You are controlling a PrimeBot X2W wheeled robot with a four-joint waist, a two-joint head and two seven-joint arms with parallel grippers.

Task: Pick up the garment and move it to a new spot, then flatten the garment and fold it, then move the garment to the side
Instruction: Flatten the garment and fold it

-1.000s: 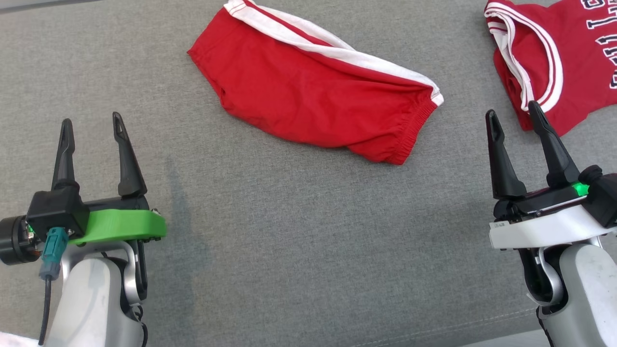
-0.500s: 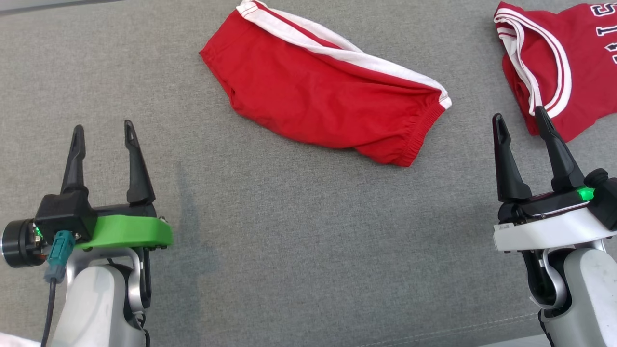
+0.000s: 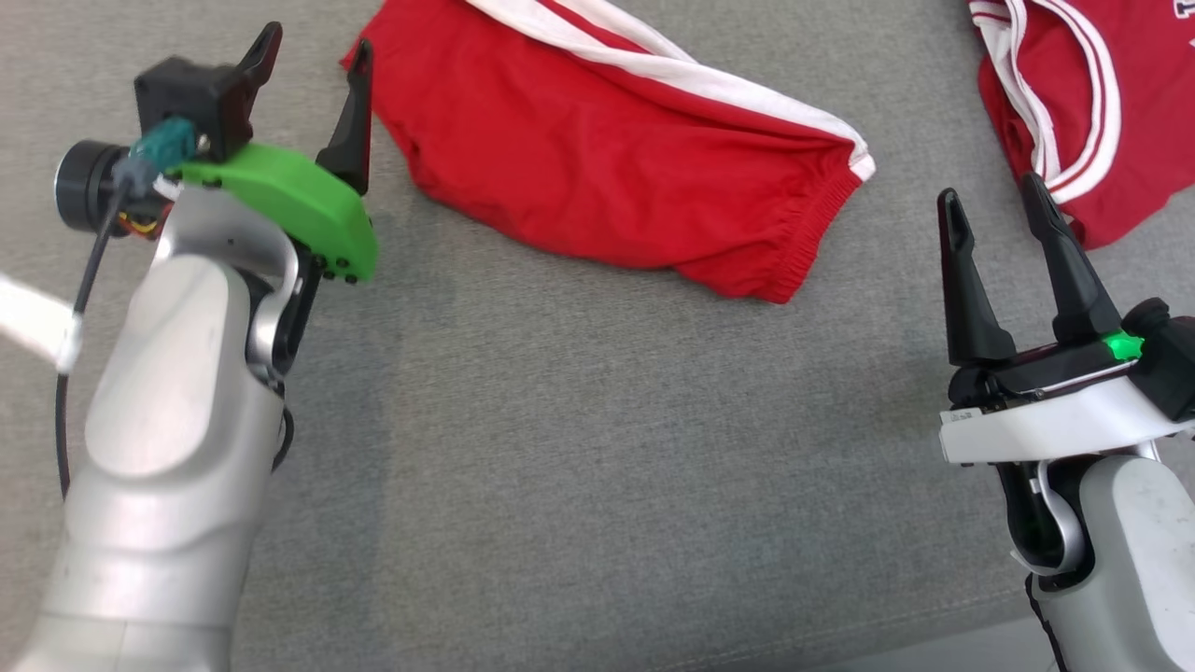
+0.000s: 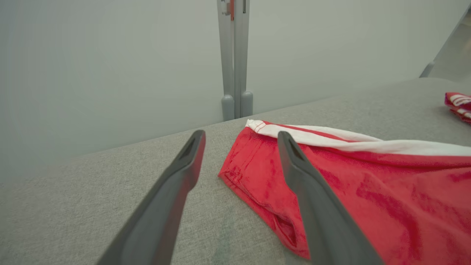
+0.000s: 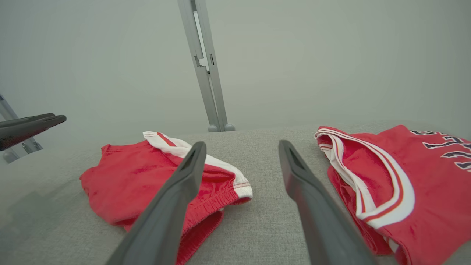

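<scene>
Head view has the red shorts (image 3: 607, 159) lying on the grey fabric counter (image 3: 597, 467), up in the top middle, running diagonally. They're bright red with a wide white stripe along the far edge, and the left wrist view picks up thin red lines where the stripe ends. The gathered elastic waistband is at the right end and the stitched leg hem at the left. They're not flat at all, kinda doubled over with soft wrinkles and a loose fold along the near edge. The left gripper (image 3: 315, 51) sits right at that left hem corner, jaws spread wide with nothing in them. One finger is over the red cloth and the other over bare grey; can't tell if it touches. The right gripper (image 3: 991, 194) hangs lower right, jaws also apart and empty, just beside a red jersey (image 3: 1083, 121) with white trim, well apart from the shorts.
</scene>
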